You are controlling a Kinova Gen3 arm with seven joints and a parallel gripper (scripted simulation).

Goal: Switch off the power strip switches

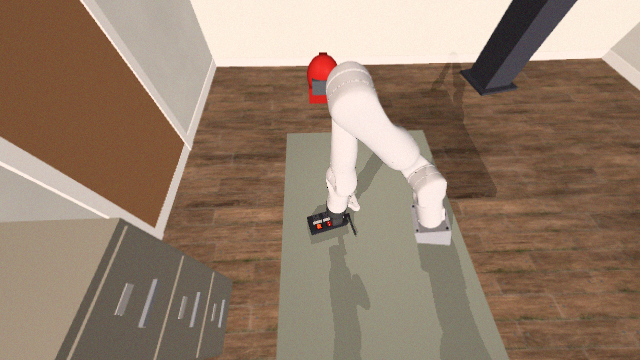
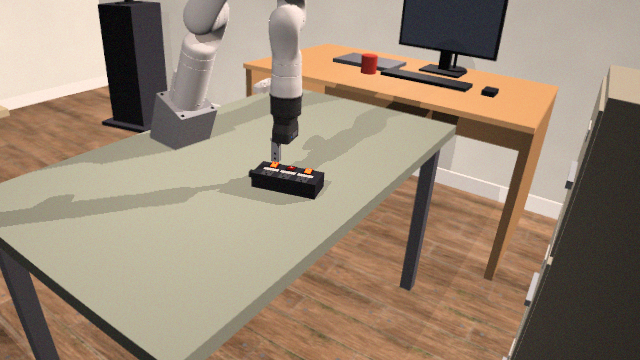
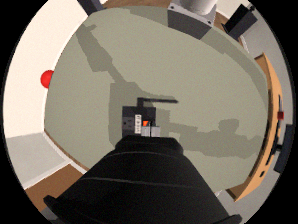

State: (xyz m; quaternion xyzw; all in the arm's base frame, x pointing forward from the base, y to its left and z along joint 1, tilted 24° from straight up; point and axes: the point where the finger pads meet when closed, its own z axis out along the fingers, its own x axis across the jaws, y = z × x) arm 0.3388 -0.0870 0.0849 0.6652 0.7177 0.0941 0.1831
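Observation:
A black power strip (image 2: pixel 287 182) (image 1: pixel 320 224) (image 3: pixel 141 121) lies flat and right way up on the grey-green table (image 2: pixel 150 240) (image 1: pixel 380 300). Its top carries three rocker switches in a row: a bright orange one at the left end (image 2: pixel 274 164), a darker red one in the middle (image 2: pixel 291 168) and a bright orange one at the right end (image 2: pixel 308 171). The labels are too small to read. My gripper (image 2: pixel 275 157) is shut and empty. It points straight down, with its fingertips at or just above the left-end switch. In the wrist view my gripper's dark body hides the near part of the strip.
The arm's grey base (image 2: pixel 182 122) (image 1: pixel 431 231) stands on the table behind the strip. A wooden desk (image 2: pixel 500 105) with a monitor, a keyboard and a red cup (image 2: pixel 369 63) stands beyond the table. A black tower (image 2: pixel 132 60) stands at the back left, and a cabinet (image 2: pixel 590 240) on the right.

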